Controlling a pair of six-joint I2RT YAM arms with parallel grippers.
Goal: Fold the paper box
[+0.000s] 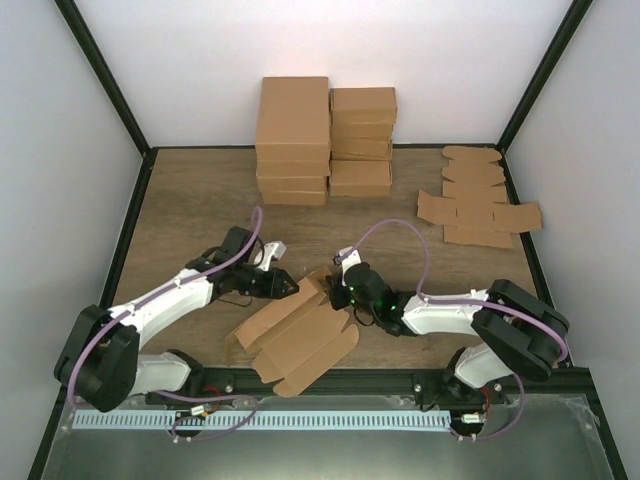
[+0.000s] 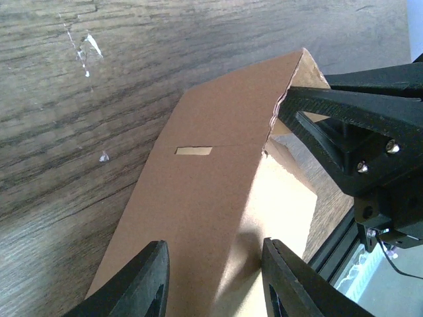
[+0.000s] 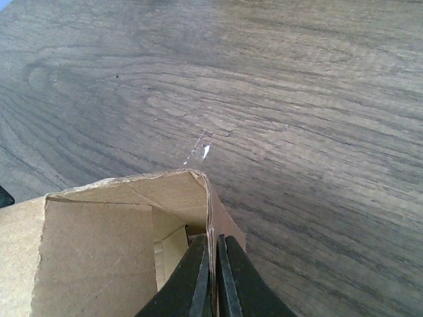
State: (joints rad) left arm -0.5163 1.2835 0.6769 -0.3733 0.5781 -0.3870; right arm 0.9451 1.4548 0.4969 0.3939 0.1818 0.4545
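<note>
The paper box (image 1: 300, 338) is a brown cardboard blank lying partly folded at the near middle of the table, with one wall raised at its far end. My right gripper (image 1: 345, 296) is shut on that raised wall; in the right wrist view the thin cardboard edge (image 3: 210, 211) stands pinched between its fingers (image 3: 215, 267). My left gripper (image 1: 287, 286) is open, its two fingertips (image 2: 213, 281) apart above a fold line of the box's slotted panel (image 2: 205, 178). The right gripper (image 2: 350, 132) shows holding that panel's far corner.
Stacks of ready-made brown cartons (image 1: 325, 140) stand at the back centre. One flat brown blank lies at the back right. The black front rail (image 1: 400, 380) runs beneath the box's near flap. Wood table (image 3: 297, 99) surrounds the box.
</note>
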